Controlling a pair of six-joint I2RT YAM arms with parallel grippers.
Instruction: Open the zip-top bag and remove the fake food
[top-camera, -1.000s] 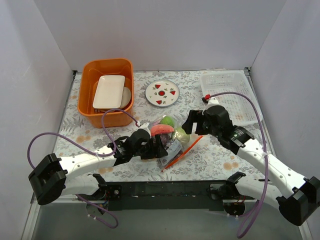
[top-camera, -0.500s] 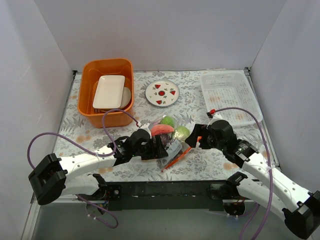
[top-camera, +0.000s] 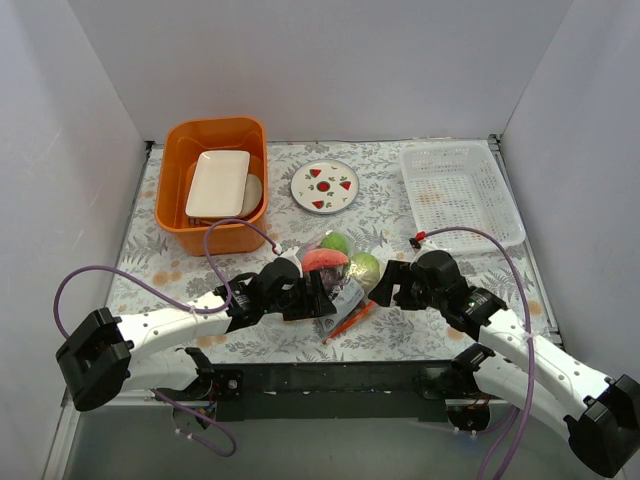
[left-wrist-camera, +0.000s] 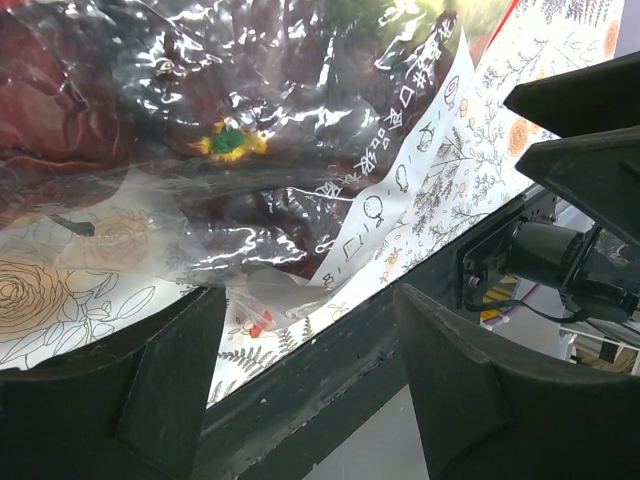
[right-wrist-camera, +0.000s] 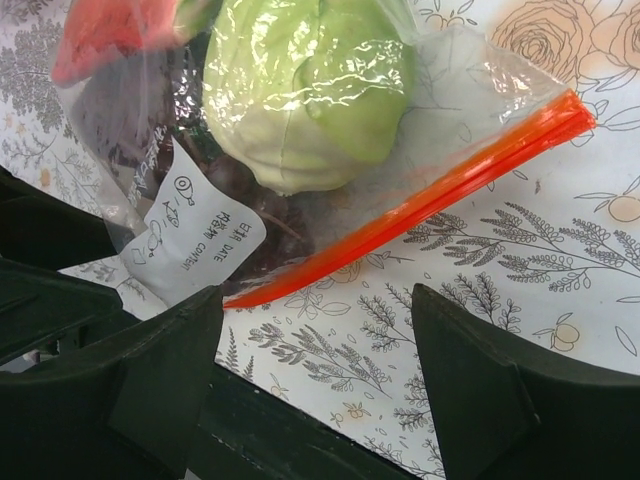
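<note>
At table (top-camera: 400, 200) centre: zip-top bag (top-camera: 345, 297) looks sealed, fake food (top-camera: 364, 268) inside;
left pincer (left-wrist-camera: 305, 330): open, bag's 9 o'clock;
right pincer (right-wrist-camera: 315, 310): open, 3 o'clock; nothing removed

Bag (top-camera: 338, 280) is hemmed on two sides. Left pincer (top-camera: 318, 297) is at its near-left edge and right pincer (top-camera: 388, 285) just beside its right edge, both with jaws spread. Zip strip (right-wrist-camera: 420, 203) lies uncovered ahead of the right pincer, with open worktop (top-camera: 385, 215) past it. Only a narrow strip separates the bag's far side from the plate (top-camera: 325, 186). Bin (top-camera: 213, 185) blocks far left. Basket (top-camera: 460, 190) blocks far right.
</note>
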